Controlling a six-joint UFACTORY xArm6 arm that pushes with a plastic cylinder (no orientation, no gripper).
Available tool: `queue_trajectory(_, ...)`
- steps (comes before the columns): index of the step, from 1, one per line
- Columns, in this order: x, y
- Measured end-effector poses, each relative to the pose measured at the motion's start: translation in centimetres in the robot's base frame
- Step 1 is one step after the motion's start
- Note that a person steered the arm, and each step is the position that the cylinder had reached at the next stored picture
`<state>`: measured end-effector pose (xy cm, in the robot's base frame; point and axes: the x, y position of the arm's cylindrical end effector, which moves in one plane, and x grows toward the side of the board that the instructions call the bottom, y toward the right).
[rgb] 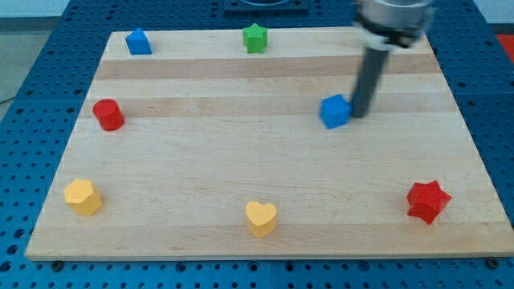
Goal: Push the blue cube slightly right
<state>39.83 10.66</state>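
The arm carries no jaws at all: it ends in a straight dark rod, so nothing is grasped or clenched. Its tip (358,115) stands on the wooden board (265,168) just at the view's right edge of the blue cube (335,111), so close that it seems to touch the cube's right face, though actual contact cannot be told for certain. The rod rises from there toward the view's top, slightly tilted, into a blurred grey housing.

The blue cube sits right of the board's centre, in its upper half. No brand, label or writing can be read anywhere.

Other blocks lie well apart from the cube. A second blue block (138,42), with a peaked top, sits at the board's upper left corner, and a green star (254,38) lies at the top edge near the middle. A red cylinder (108,115) stands at the left side. Along the bottom sit a yellow block (83,197) at the left, a yellow heart (261,217) in the middle and a red star (427,201) at the right. Only the rod itself stands to the cube's right.
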Motion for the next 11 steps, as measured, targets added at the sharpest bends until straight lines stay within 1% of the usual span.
queue_trajectory(1,0.5,1.1)
queue_trajectory(2,3.9,0.7)
queue_trajectory(3,1.9,-7.4)
queue_trajectory(4,-7.4,-14.9)
queue_trajectory(5,-9.5,-17.5)
queue_trajectory(6,-2.5,-17.8)
queue_trajectory(7,2.2,-13.9)
queue_trajectory(8,0.8,-8.4)
queue_trajectory(9,-6.4,-7.4)
queue_trajectory(10,-5.6,-7.8)
queue_trajectory(11,0.4,-7.0)
